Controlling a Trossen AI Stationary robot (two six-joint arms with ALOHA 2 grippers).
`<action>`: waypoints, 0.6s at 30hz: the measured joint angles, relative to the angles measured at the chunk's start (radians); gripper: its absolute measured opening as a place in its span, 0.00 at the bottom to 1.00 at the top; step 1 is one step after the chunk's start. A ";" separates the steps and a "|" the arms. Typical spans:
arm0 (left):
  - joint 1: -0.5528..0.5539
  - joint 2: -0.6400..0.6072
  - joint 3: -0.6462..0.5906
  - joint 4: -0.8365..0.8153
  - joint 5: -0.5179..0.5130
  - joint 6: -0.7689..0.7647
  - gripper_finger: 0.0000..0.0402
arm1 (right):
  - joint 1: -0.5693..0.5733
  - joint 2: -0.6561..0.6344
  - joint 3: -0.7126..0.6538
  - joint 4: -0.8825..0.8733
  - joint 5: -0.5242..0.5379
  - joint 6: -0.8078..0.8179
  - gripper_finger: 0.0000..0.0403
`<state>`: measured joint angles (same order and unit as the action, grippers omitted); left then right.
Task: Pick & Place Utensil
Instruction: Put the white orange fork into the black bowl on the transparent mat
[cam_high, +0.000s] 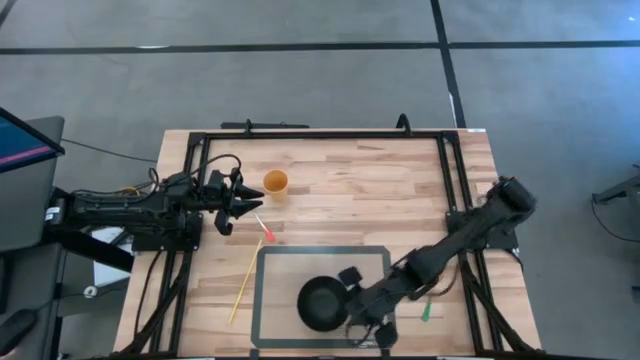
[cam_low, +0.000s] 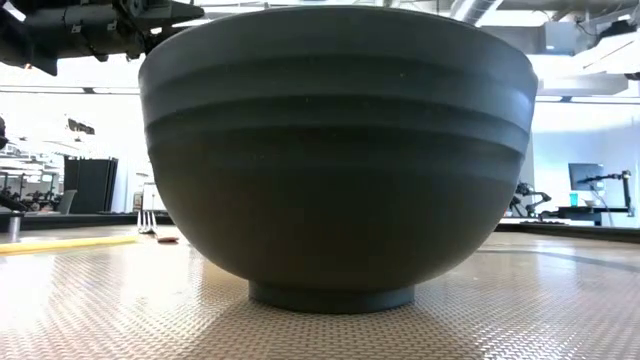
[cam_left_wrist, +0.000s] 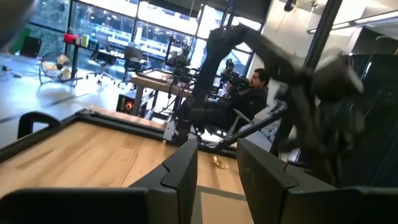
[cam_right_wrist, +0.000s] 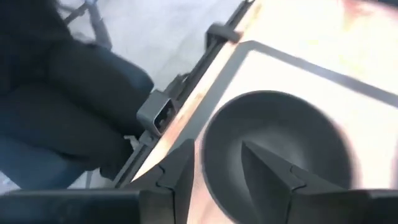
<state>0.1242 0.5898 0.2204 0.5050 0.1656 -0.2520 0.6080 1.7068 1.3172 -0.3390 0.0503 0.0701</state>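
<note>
A black bowl (cam_high: 320, 303) (cam_low: 335, 150) stands upright on its foot on a grey mat (cam_high: 300, 258) at the table's near edge. My right gripper (cam_high: 350, 300) (cam_right_wrist: 217, 177) is open in the air well above the bowl's right side, with nothing seen touching. A red-tipped utensil (cam_high: 265, 229) and a long yellow stick (cam_high: 244, 282) lie left of the mat. A green utensil (cam_high: 427, 311) lies to the mat's right. My left gripper (cam_high: 240, 200) (cam_left_wrist: 217, 180) hovers open beside an orange cup (cam_high: 275, 183).
A black metal frame (cam_high: 320, 133) borders the table. A person sits beyond the table's right side in the left wrist view (cam_left_wrist: 249, 93). Bare wood lies between the cup and the table's far right corner (cam_high: 380, 190). The right arm (cam_high: 470, 235) slants across the table's right side.
</note>
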 joint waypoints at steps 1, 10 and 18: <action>0.000 0.007 0.000 0.007 0.000 0.000 0.28 | 0.000 -0.036 0.000 -0.033 0.017 0.009 0.31; 0.000 0.029 0.000 0.022 0.000 0.000 0.28 | 0.037 -0.329 -0.067 -0.272 0.112 -0.042 0.20; 0.000 0.049 0.000 0.035 0.000 0.007 0.28 | -0.006 -0.616 -0.437 0.016 0.214 -0.073 0.18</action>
<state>0.1242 0.6384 0.2203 0.5400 0.1658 -0.2447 0.6021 1.0911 0.8803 -0.3231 0.2647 -0.0025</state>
